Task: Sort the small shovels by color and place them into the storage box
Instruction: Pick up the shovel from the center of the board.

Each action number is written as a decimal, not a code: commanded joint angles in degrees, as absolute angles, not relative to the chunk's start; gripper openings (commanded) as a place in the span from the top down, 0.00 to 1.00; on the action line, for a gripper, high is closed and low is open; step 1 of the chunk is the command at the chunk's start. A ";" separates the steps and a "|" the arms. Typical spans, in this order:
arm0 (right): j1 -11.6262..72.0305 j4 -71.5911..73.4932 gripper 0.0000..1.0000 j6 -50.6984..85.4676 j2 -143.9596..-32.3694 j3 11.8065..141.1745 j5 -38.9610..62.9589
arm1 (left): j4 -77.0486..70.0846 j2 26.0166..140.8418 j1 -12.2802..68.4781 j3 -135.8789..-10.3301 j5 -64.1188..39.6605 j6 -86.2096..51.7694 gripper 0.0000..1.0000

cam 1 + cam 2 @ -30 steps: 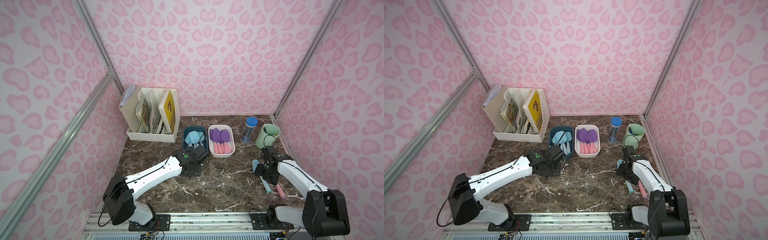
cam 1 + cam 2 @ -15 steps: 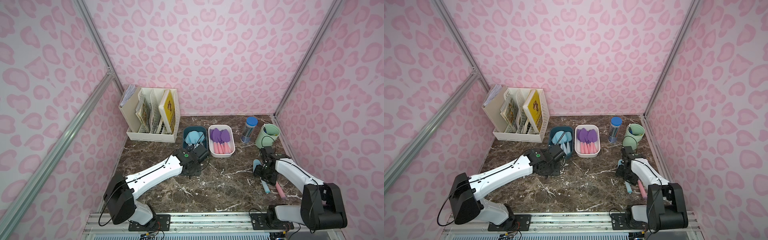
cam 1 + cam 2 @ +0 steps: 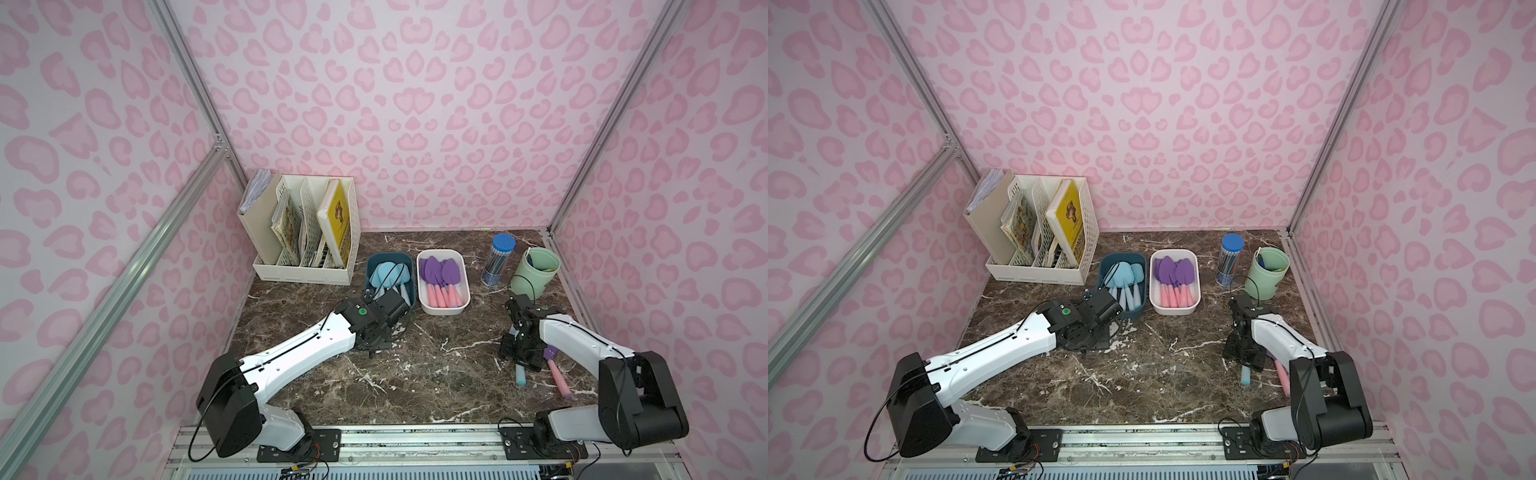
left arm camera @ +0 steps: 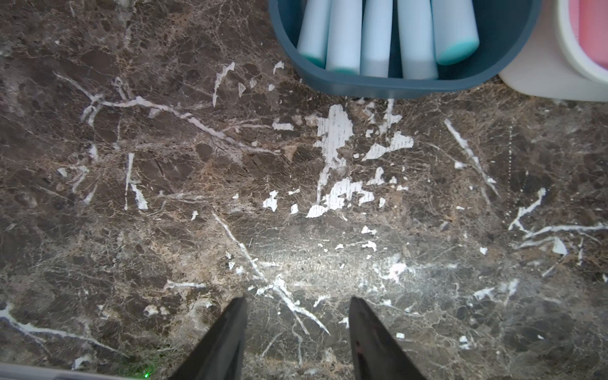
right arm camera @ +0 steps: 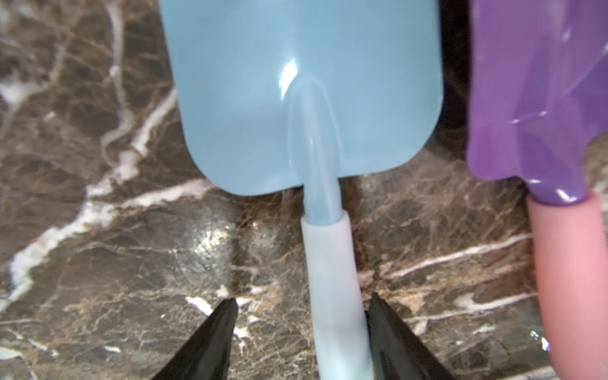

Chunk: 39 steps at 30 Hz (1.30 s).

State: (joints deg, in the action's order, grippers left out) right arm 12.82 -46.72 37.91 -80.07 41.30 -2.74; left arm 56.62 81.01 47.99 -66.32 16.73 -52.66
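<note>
- The left tool [image 4: 297, 300] was held well above bare bench [image 4: 164, 197], with its 2 fingers parted and nothing between them.
- The dark blue box [image 4: 388, 86] was seen ahead of its fingertips, clear of them. 5 light blue shovels [image 4: 342, 33] were laid side by side in it, handle ends toward the tool.
- The white box [image 3: 444, 309] was set just beside the dark blue box, on the side nearer the right tool. Purple shovels [image 3: 440, 272] with pink handles were laid in it.
- The right tool [image 5: 303, 298] was brought down close to the bench, its fingers placed astride the handle of a light blue shovel [image 5: 296, 98].
- Its jaws were seen partly open and the handle was not clamped. A clear gap was left at 1 finger, and the other was just beside the handle; contact there could not be told.
- The blade of that shovel was laid on the bench ahead of the fingertips.
- A purple shovel [image 5: 533, 98] with a pink handle was laid just outside the fingers, roughly parallel, on the side away from the left tool.
</note>
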 commanded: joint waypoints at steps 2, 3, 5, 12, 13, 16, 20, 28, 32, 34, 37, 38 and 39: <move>13.52 -47.47 0.35 38.43 -80.07 41.15 -3.33 | 58.08 80.09 47.27 -66.19 17.67 -51.86 0.45; 13.71 -47.46 0.35 38.49 -80.07 41.11 -3.32 | 58.04 79.86 47.12 -66.04 17.66 -51.78 0.45; 13.93 -47.48 0.37 38.63 -80.07 40.92 -3.30 | 58.09 79.55 46.85 -65.84 17.62 -51.77 0.45; 13.96 -47.44 0.45 39.05 -79.89 40.28 -3.53 | 57.91 78.08 46.08 -64.98 17.11 -51.69 0.45; 14.04 -47.47 0.46 39.06 -79.85 40.18 -3.53 | 57.73 77.81 45.91 -64.83 17.01 -51.62 0.45; 14.04 -47.37 0.51 39.09 -79.80 40.16 -3.55 | 57.69 77.10 45.67 -64.47 16.90 -51.69 0.45; 13.99 -47.38 0.58 39.20 -79.59 40.06 -3.45 | 57.94 76.48 45.45 -64.25 17.18 -51.59 0.45; 14.49 -47.32 0.74 39.57 -78.42 39.50 -2.71 | 57.81 75.81 44.60 -64.34 16.96 -51.00 0.45; 15.67 -48.72 0.79 40.21 -77.96 40.81 -3.61 | 58.07 75.25 44.16 -64.12 17.14 -50.72 0.45; 16.73 -49.75 0.83 40.25 -77.87 41.95 -3.91 | 58.25 74.85 43.94 -64.13 17.16 -50.63 0.45; 19.42 -52.74 0.85 41.22 -78.21 44.83 -5.27 | 58.68 73.92 43.68 -64.07 17.62 -50.46 0.45; 21.13 -54.13 0.85 41.67 -78.39 46.34 -5.66 | 58.94 73.61 43.60 -64.16 18.03 -50.36 0.45; 22.80 -55.29 0.85 42.02 -78.75 47.75 -5.84 | 59.17 73.33 43.51 -64.23 18.34 -50.30 0.45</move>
State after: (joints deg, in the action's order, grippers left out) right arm 20.18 -51.07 40.49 -78.30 45.21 -4.12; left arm 57.23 73.93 43.70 -64.14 17.28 -50.85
